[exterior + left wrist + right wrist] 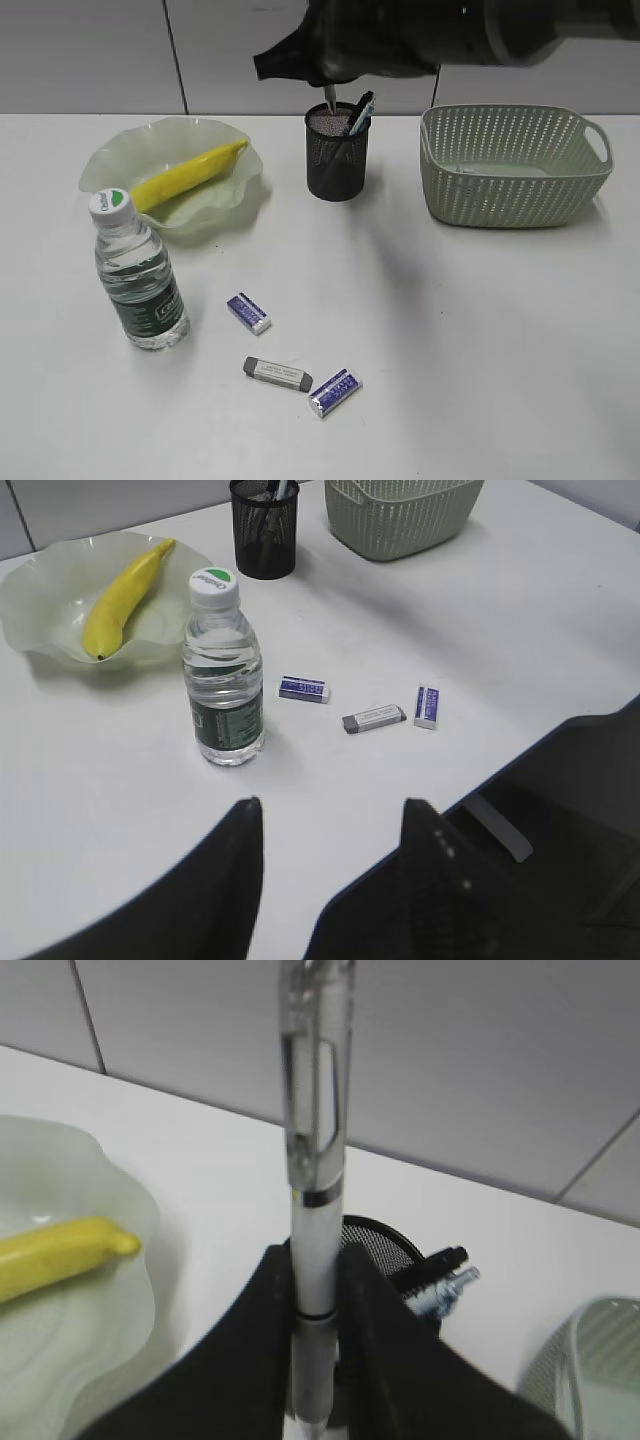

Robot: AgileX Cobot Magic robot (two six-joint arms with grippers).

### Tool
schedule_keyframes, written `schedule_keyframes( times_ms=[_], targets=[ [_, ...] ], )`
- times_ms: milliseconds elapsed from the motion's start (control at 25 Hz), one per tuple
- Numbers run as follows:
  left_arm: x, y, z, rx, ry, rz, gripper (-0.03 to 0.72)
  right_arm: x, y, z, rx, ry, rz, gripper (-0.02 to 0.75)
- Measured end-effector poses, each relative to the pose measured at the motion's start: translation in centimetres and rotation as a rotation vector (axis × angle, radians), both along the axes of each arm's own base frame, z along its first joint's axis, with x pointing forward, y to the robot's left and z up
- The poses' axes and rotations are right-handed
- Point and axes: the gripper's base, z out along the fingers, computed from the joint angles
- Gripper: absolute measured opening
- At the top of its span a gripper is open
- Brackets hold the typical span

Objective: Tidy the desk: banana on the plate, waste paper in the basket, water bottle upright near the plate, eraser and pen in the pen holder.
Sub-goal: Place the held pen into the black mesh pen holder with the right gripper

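I'm lowering a silver pen (pixel 318 1290), pinched in my right pincer (pixel 320 1360), into the black mesh cup (pixel 337 160); left pincer (pixel 330 830) idling half-open, three erasers (pixel 249 313) waiting mid-tabletop.

The exterior camera looks down at a slant across the plain white desk (pixel 480 350) toward the back wall. The left wrist camera views it from behind the left gripper's fingers. The right wrist camera sits close above the black wire-mesh cylindrical cup (pixel 385 1245), which all three views share.

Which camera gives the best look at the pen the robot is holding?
The right wrist view: the pen stands upright, filling the frame, between the right gripper fingers. The exterior view shows only its tip; the left wrist view misses it.
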Motion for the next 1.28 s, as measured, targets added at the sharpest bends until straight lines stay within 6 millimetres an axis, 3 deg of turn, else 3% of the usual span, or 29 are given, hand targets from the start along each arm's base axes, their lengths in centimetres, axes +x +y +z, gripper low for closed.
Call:
schedule_keyframes(
  times_ms=[120, 400, 840, 920, 1160, 1280],
  targets=[
    [0.0, 0.0, 0.0, 0.0, 0.0, 0.0, 0.336, 1.3, -1.2, -2.4, 0.06, -0.028, -0.024, 0.111],
    [0.0, 0.0, 0.0, 0.0, 0.0, 0.0, 0.336, 4.6, -3.8, -4.8, 0.122, -0.081, -0.051, 0.111],
    [0.0, 0.0, 0.0, 0.0, 0.0, 0.0, 0.336, 6.3, -2.2, -8.3, 0.138, -0.045, -0.011, 0.113],
    [0.0, 0.0, 0.0, 0.0, 0.0, 0.0, 0.336, 6.3, -1.8, -8.4, 0.149, -0.029, 0.019, 0.164],
    [0.0, 0.0, 0.0, 0.0, 0.0, 0.0, 0.336, 6.2, -1.5, -8.5, 0.147, -0.015, 0.059, 0.505],
    [0.0, 0.0, 0.0, 0.0, 0.0, 0.0, 0.336, 6.1, -1.5, -8.2, 0.145, -0.019, 0.064, 0.56]
  ],
)
